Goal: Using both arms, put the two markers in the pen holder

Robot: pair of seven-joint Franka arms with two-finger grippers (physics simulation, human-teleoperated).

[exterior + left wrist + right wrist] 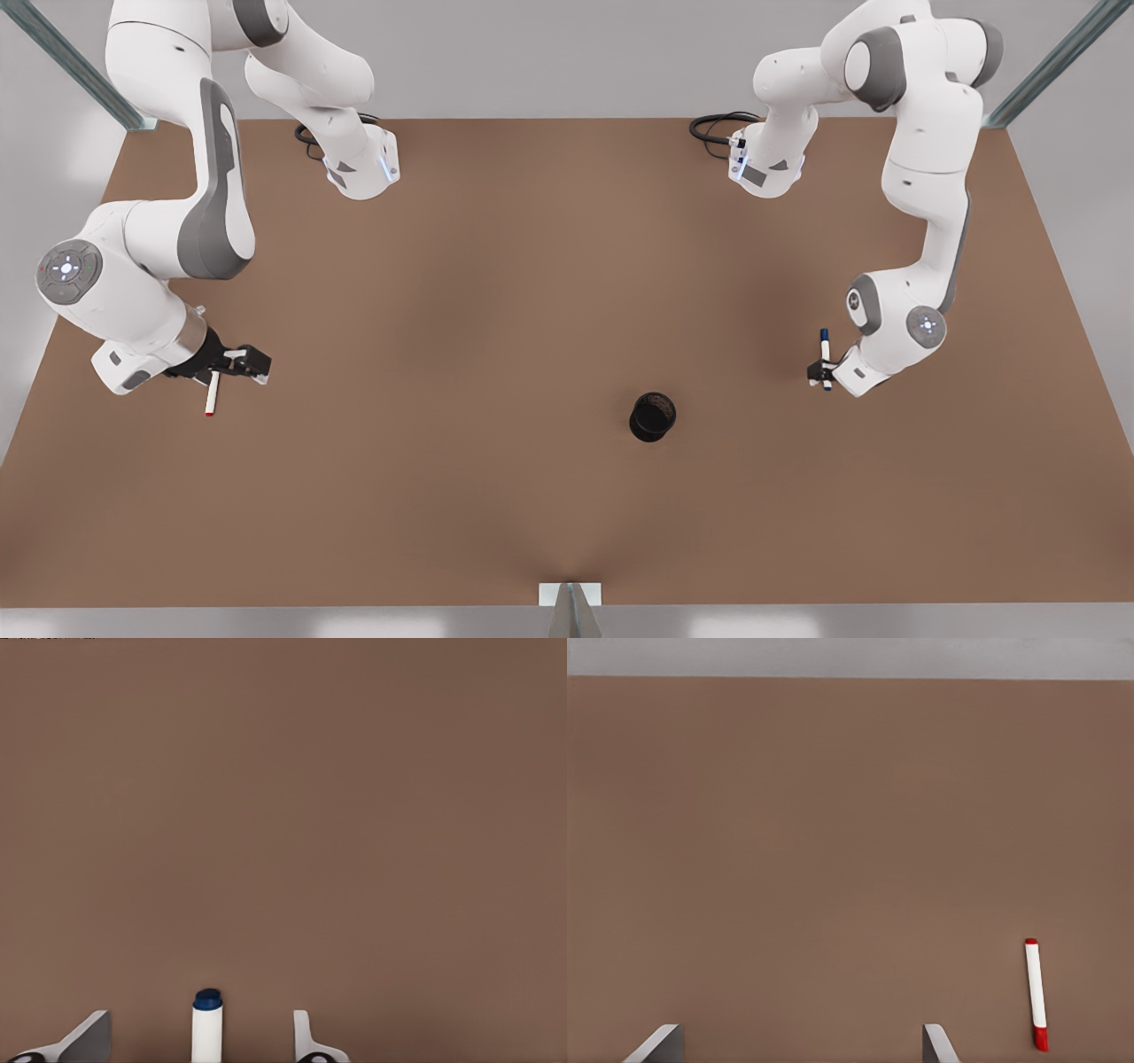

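The blue-capped marker (826,358) lies on the brown table at the front view's right. My left gripper (819,370) hangs over it, open; in the left wrist view the marker (206,1032) sits between the two spread fingers (89,1038) of that gripper (201,1020) without touching them. The red-capped marker (212,394) lies at the front view's left, just below my right gripper (241,363). That gripper (800,1032) is open, and the red marker (1035,992) lies outside its fingers, off to one side. The black pen holder (653,416) stands upright between the arms, nearer the blue marker.
The brown table (532,266) runs to grey edges all round. Both arm bases (363,168) with black cables stand at the far side. A small metal bracket (570,598) sits at the near edge.
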